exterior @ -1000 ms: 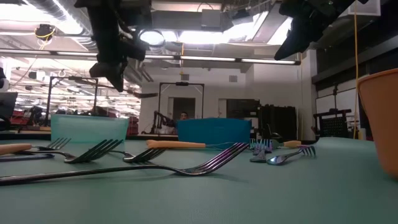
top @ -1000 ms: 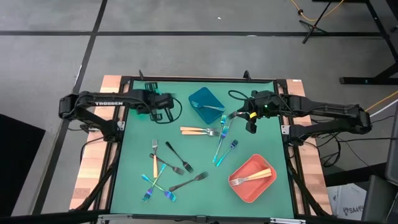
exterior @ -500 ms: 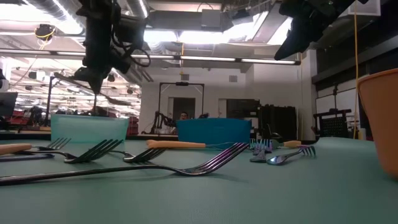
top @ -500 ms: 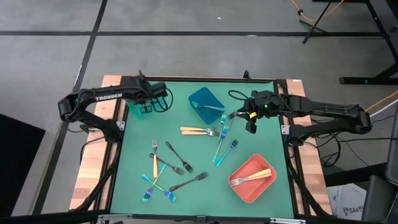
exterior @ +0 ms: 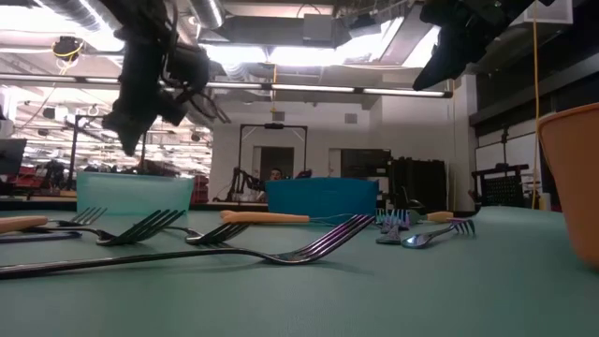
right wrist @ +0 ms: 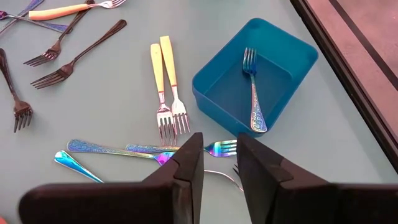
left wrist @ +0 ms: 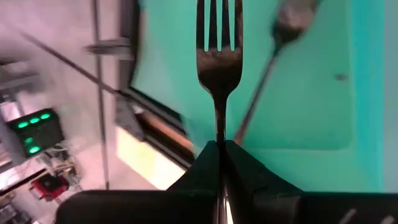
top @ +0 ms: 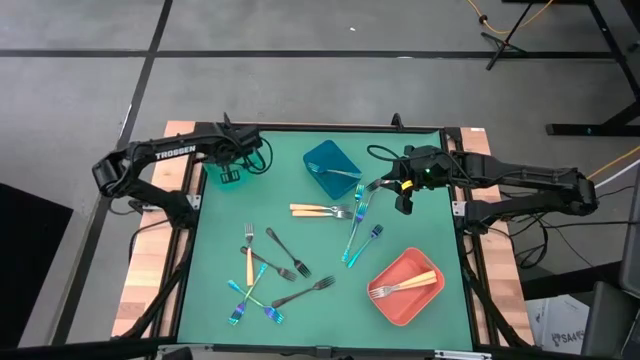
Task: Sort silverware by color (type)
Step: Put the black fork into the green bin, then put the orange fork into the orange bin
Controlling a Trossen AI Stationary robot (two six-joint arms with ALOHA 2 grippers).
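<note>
Here the left pincer [left wrist: 221, 155] is pressed together on the handle of a dark fork [left wrist: 219, 62], tines pointing away from the wrist, and hangs over the teal bin [top: 226, 172] at the far left corner of the worktop [top: 400, 235]; a second dark fork [left wrist: 264, 74] already lies in that bin, so holding this one above it looks like the lead-in to dropping like with like. Right of the teal bin the blue bin [top: 332, 168] holds one patterned iridescent fork [right wrist: 254, 93], and the coral-red bin [top: 405, 286], nearest the front right corner, holds a gold-handled fork [top: 404, 285]. The unsorted forks lie loose on the worktop between the bins: a gold-handled pair [right wrist: 166, 84] and some iridescent ones [right wrist: 115, 149] just beside the blue bin, black ones [right wrist: 71, 62] farther off. The right pincer [right wrist: 219, 168] hovers beside the blue bin, above the iridescent forks, its fingers parted with nothing between them, seemingly waiting its turn
</note>
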